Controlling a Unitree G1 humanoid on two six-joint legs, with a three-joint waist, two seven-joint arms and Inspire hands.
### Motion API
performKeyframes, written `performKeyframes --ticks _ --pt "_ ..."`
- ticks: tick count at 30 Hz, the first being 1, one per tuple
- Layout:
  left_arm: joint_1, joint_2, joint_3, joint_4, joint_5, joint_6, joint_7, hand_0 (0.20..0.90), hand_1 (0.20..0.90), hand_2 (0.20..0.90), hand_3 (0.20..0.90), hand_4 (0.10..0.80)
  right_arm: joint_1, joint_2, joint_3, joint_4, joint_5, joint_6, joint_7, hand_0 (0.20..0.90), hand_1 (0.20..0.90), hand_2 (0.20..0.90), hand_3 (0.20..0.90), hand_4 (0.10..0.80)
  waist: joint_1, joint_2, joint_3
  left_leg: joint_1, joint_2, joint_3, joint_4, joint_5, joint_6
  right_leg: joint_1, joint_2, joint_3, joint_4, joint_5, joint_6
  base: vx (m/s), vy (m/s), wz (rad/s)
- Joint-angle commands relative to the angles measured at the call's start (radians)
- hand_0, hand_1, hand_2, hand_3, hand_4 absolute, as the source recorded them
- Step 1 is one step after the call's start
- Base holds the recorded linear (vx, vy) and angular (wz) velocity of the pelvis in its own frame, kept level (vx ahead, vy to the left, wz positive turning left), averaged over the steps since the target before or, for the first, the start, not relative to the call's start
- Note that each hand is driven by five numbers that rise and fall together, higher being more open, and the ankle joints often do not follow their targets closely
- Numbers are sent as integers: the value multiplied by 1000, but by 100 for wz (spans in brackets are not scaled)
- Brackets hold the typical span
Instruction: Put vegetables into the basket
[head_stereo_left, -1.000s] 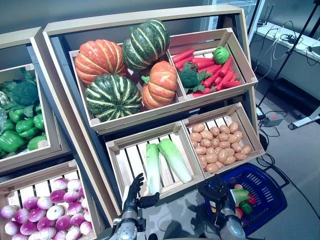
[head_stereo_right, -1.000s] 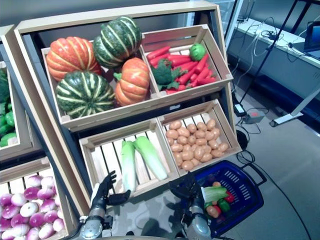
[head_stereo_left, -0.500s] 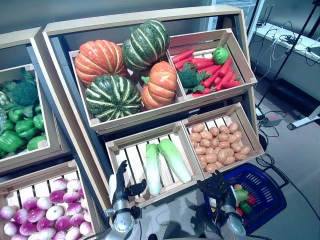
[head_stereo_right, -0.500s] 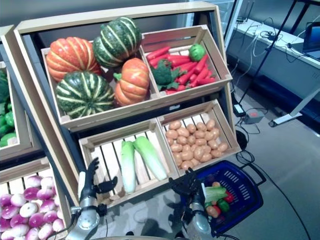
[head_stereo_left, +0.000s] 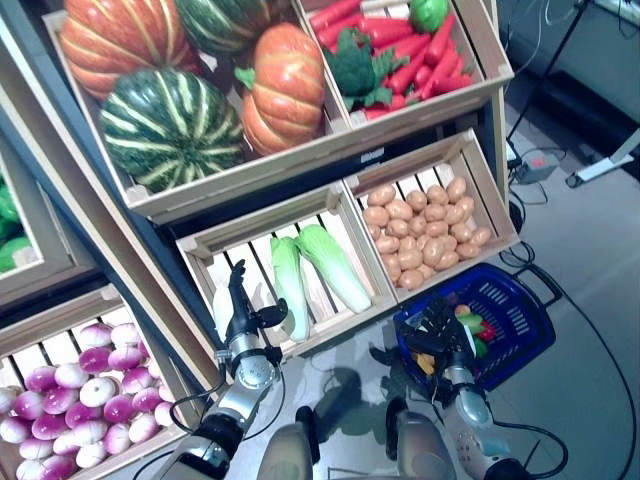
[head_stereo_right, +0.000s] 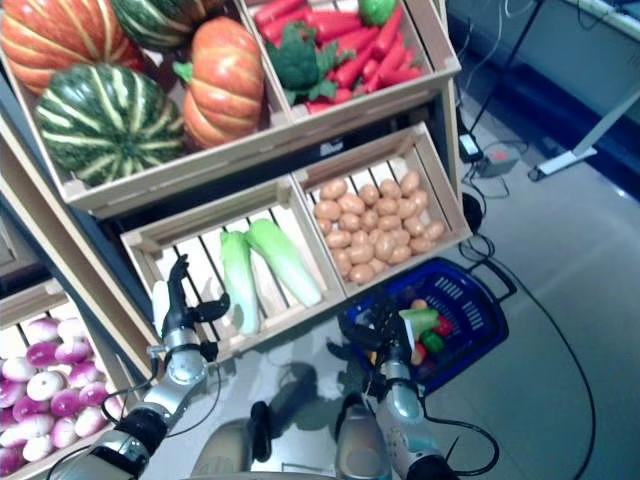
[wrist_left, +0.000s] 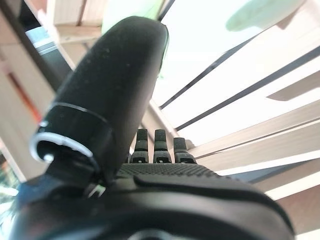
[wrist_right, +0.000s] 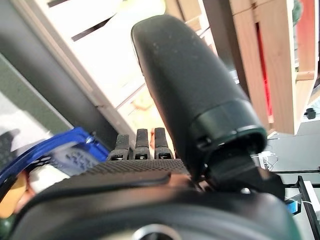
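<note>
The blue basket (head_stereo_left: 510, 300) stands on the floor at the lower right, with green, red and orange vegetables in it. My right hand (head_stereo_left: 441, 340) hovers over its near left rim, open and empty; its wrist view shows the basket's blue edge (wrist_right: 55, 155). My left hand (head_stereo_left: 240, 318) is raised over the left slats of the cabbage crate (head_stereo_left: 215, 250), open, thumb pointing at the two pale green cabbages (head_stereo_left: 290, 285). It holds nothing, and bare slats (wrist_left: 240, 100) show past its fingers.
A potato crate (head_stereo_left: 420, 225) sits right of the cabbages, just behind the basket. Above are pumpkins (head_stereo_left: 170, 125) and a crate of carrots and broccoli (head_stereo_left: 400, 60). Purple onions (head_stereo_left: 80, 370) fill the lower left crate. Grey floor spreads to the right.
The camera has tilted down and closer. My left hand has moved left and forward, from the crate's front edge to over its left slats. My right hand stays over the basket.
</note>
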Motion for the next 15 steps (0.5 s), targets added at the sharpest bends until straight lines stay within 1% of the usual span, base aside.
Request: performKeyframes --ticks 1,2,3,4,6,7,8,10,14,15 --pt "-97 26 -9 -41 46 -45 89 900 900 900 900 800 -45 -22 16 -151 -60 -103 -53 900 900 900 900 800 -12 -5 -21 -51 27 -14 136 -81 7 2 -25 29 82 -13 -22 -100 31 -14" --pt "-118 23 -10 -36 41 -44 102 900 900 900 900 800 -57 -24 11 -155 -64 -110 -69 900 900 900 900 800 -16 -8 -8 -86 32 -18 184 -101 8 -37 -35 34 132 -28 -23 -81 25 -5" --pt "-122 21 -10 -35 42 -42 105 900 900 900 900 800 -60 -24 8 -157 -63 -110 -71 900 900 900 900 800 -16 -8 -7 -95 32 -18 198 -107 10 -47 -36 35 148 -33 -24 -90 37 -1" --pt "-135 16 -6 -33 38 -37 122 900 900 900 900 800 -66 -25 -1 -165 -61 -108 -83 900 900 900 900 800 -19 -9 0 -124 36 -21 243 -125 11 -78 -42 39 195 -49 -24 -42 24 -2" --pt "-137 15 -5 -32 38 -36 124 900 900 900 900 800 -68 -25 -2 -165 -61 -107 -83 900 900 900 900 800 -20 -9 1 -129 36 -22 251 -128 12 -84 -42 40 202 -51 -24 -36 24 -5" --pt "-152 11 6 -29 10 -32 149 900 900 900 900 800 -73 -28 -12 -179 -64 -110 -113 900 900 900 900 800 -25 -9 10 -169 44 -24 318 -158 14 -128 -50 48 263 -72 -24 -37 28 -4" --pt "-153 11 7 -29 10 -32 150 900 900 900 900 800 -73 -28 -13 -180 -64 -111 -115 900 900 900 900 800 -25 -9 11 -172 45 -25 323 -160 14 -132 -51 48 268 -74 -24 -58 39 -7" --pt "-165 2 21 -17 -39 -39 144 900 900 900 900 800 -73 -30 -27 -187 -59 -110 -150 900 900 900 900 800 -30 -9 20 -209 52 -33 381 -184 14 -176 -61 56 322 -90 -21 -37 17 -2" --pt "-175 -5 32 -8 -81 -51 123 900 900 900 900 800 -75 -30 -35 -192 -56 -102 -156 900 900 900 900 800 -35 -11 25 -245 57 -40 430 -202 14 -217 -64 62 363 -103 -19 -14 11 6" --pt "-182 -9 31 -4 -96 -49 118 900 900 900 900 800 -77 -29 -34 -195 -59 -93 -162 900 900 900 900 800 -37 -11 33 -255 62 -48 473 -239 6 -230 -65 69 402 -135 -10 0 0 0"
